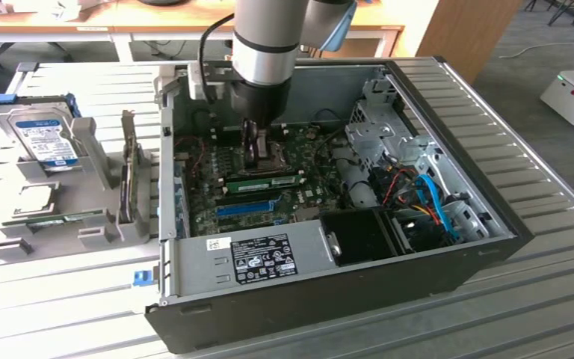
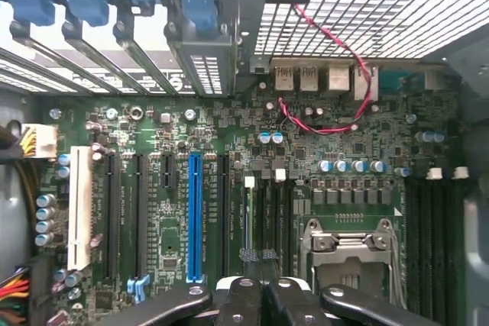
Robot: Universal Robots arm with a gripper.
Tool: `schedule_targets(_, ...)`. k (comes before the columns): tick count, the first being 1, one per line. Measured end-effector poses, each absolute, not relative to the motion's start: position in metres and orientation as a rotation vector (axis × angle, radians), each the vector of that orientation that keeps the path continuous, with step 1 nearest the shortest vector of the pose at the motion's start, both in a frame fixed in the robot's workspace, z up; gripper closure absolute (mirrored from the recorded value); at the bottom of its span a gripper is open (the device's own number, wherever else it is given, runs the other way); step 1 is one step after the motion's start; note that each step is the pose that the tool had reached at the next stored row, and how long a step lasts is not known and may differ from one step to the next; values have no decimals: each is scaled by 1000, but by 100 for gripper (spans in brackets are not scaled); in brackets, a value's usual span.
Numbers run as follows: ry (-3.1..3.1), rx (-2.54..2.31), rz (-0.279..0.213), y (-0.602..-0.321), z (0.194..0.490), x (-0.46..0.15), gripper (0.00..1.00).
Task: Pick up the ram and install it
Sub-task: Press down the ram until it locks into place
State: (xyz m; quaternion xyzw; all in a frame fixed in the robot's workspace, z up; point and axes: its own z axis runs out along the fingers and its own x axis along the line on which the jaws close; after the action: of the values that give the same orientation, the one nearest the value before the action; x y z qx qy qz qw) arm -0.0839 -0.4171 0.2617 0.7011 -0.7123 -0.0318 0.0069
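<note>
The ram [image 1: 264, 181], a thin green stick with dark chips, lies lengthwise in a slot on the motherboard inside the open computer case [image 1: 486, 224]. My gripper [image 1: 256, 155] reaches down into the case from above, just behind the ram and close over the board. Its fingers are shut together with nothing between them. In the wrist view the shut gripper [image 2: 260, 256] hangs over the dark memory slots [image 2: 267, 211] beside the metal processor socket [image 2: 348, 257]. Whether the tips touch the ram I cannot tell.
Grey holders on the slatted table at the exterior view's left carry a hard drive [image 1: 48, 138] with a blue label and another green stick [image 1: 63, 221]. Inside the case are a blue slot [image 1: 244, 207], a black fan [image 1: 362, 235], and coloured cables [image 1: 432, 202] by the drive cage.
</note>
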Motion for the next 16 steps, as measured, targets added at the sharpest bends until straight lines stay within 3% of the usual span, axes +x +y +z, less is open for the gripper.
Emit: schedule_targets(16, -2228, 2193, -100, -417, 301, -84, 89)
